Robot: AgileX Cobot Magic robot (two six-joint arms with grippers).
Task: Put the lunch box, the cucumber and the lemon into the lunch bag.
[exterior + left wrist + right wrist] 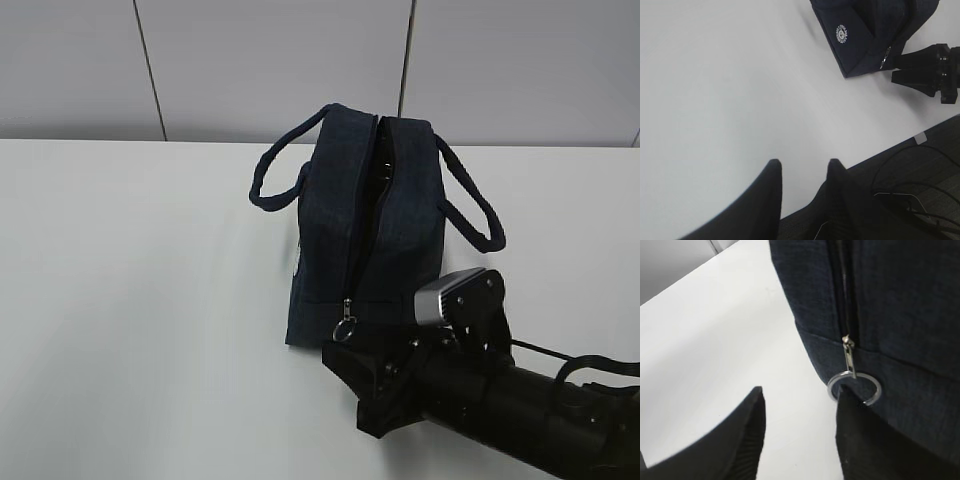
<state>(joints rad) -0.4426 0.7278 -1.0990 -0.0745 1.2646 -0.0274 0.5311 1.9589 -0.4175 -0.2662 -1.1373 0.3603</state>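
White worktop carries the unzipped navy lunch bag [365,235]; beside its ring pull [854,387] I see my right tool [799,432] parted, left tool [804,187] apart, empty.

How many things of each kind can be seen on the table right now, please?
Lunch bag: 1
Loop handles on it: 2
Silver ring pull: 1
Robot hands, left and right: 2
Lunch box, cucumber, lemon: 0 visible
Total: 6

Slanted front view, two wrist close-ups, sharing lunch bag [365,235], perhaps.
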